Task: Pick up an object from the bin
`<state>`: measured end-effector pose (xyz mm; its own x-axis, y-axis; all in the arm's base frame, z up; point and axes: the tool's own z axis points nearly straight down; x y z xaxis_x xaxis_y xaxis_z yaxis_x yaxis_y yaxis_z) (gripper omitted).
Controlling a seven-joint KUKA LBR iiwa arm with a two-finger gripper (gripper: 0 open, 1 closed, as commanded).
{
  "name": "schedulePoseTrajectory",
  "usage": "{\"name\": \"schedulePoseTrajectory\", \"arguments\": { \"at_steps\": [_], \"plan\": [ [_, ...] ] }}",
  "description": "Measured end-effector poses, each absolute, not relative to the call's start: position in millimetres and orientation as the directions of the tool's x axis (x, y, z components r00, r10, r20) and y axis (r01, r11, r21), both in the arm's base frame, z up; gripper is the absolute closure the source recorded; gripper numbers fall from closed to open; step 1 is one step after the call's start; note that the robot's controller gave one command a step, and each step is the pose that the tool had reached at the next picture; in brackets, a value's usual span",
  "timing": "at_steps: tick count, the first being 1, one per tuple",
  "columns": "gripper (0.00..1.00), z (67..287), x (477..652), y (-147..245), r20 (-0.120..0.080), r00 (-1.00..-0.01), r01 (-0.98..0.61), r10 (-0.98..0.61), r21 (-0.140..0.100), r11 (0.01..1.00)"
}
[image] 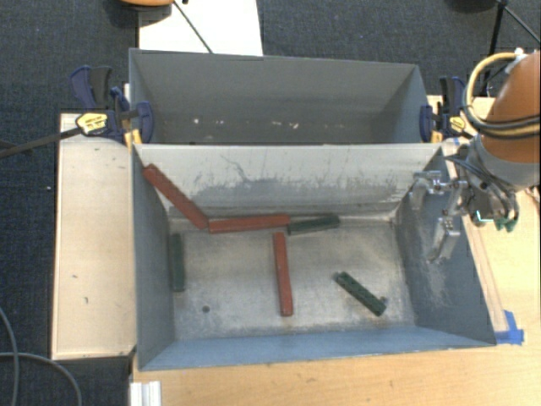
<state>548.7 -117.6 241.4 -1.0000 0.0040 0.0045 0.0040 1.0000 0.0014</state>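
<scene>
My gripper (439, 231) hangs over the bin's right sloping wall, well above the floor, open with nothing between its fingers. The loose thing closest to it is a short dark green stick (361, 293), which lies slanted on the floor to its lower left. Another dark green stick (313, 223) lies flat along the back wall's foot, end to end with a red-brown stick (248, 223). In the middle of the floor a second red-brown stick (282, 274) lies pointing front to back.
A third red-brown stick (173, 197) leans slanted in the back left corner. By the left wall lies a dark green stick (176, 262). The arm with its orange cover and cables reaches in over the right rim.
</scene>
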Motion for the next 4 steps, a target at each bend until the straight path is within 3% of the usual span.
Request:
{"name": "schedulePoseTrajectory", "arguments": {
  "at_steps": [1, 2, 4],
  "plan": [
    [0.00, 246, 550.2, -117, -0.003, -1.000, 0.001, 0.001, 0.000, 1.000],
    [0.00, 194, 535.1, -129, -0.009, -0.999, -0.032, -0.032, -0.002, 0.999],
    [0.00, 134, 519.0, -115, 0.003, -1.000, 0.001, 0.001, 0.003, 1.000]
  ]
}}
